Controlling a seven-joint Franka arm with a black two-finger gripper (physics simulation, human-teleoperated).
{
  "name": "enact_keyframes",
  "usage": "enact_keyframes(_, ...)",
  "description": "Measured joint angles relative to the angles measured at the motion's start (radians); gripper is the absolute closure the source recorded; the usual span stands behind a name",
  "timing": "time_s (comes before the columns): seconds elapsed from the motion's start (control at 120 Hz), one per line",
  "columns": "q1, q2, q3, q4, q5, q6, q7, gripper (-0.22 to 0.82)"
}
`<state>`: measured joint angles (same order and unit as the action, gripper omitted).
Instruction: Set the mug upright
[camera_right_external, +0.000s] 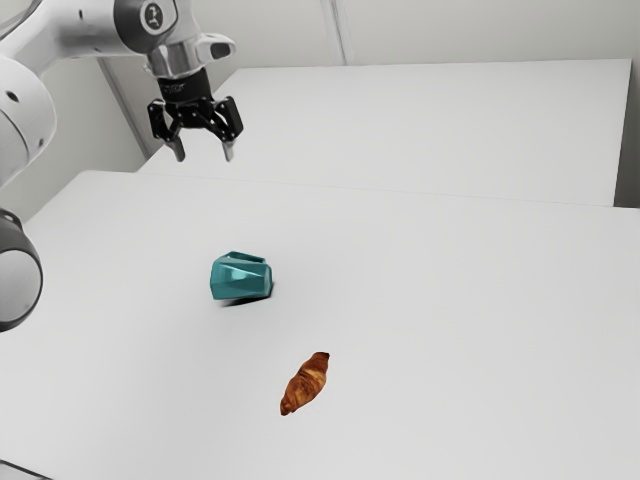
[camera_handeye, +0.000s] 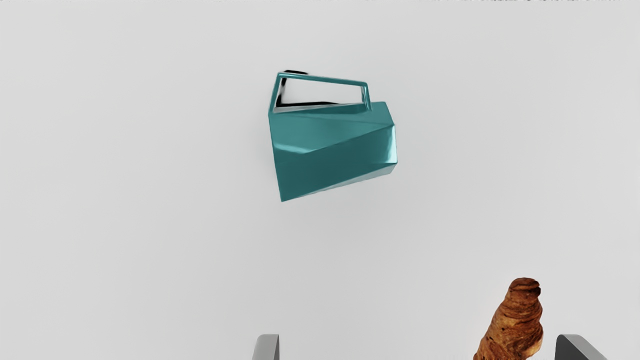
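Hand (camera_right_external: 203, 152): wide, fingers well apart, gripping nothing; it hangs high above the tabletop (camera_right_external: 430, 300), touching neither object.

Mug (camera_handeye: 335, 150): teal, faceted, lying on its side on the tabletop, below the hand and out ahead of the fingertips. Its handle (camera_handeye: 322, 79) juts from the flank farther from the fingertips. Which end is the mouth: cannot tell.

Croissant (camera_handeye: 512, 322): also down on the tabletop, well apart from the mug; the wrist view sets it near the line of one fingertip.

Assessment: mug not upright, so the goal is unmet. Step in hand is judged to be getting to the mug for a grasp.

Next move, as judged: carry the open hand over the mug, lower it with one finger to each side of the body, close, lift slightly, then tip the mug until its base faces down. Risks: a finger catching the handle, or slanted facets letting the body roll or slip.
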<state>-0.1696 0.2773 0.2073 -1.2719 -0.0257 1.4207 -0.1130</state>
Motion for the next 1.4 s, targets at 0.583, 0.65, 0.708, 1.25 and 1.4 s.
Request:
enact_keyframes(0.583, 0.01, -0.281, 0.013, -0.549, -0.123, 0.122, 0.045, 0.0)
enact_keyframes(0.65, -0.003, -0.307, 0.046, -0.628, -0.14, 0.176, 0.075, 0.0)
enact_keyframes(0.708, -0.001, -0.32, 0.064, -0.676, -0.15, 0.225, 0.105, 0.0)
enact_keyframes(1.25, 0.026, -0.331, 0.185, -0.904, -0.296, 0.697, 0.469, 0.0)
enact_keyframes(1.4, 0.034, -0.278, 0.187, -0.905, -0.407, 0.763, 0.574, 0.0)
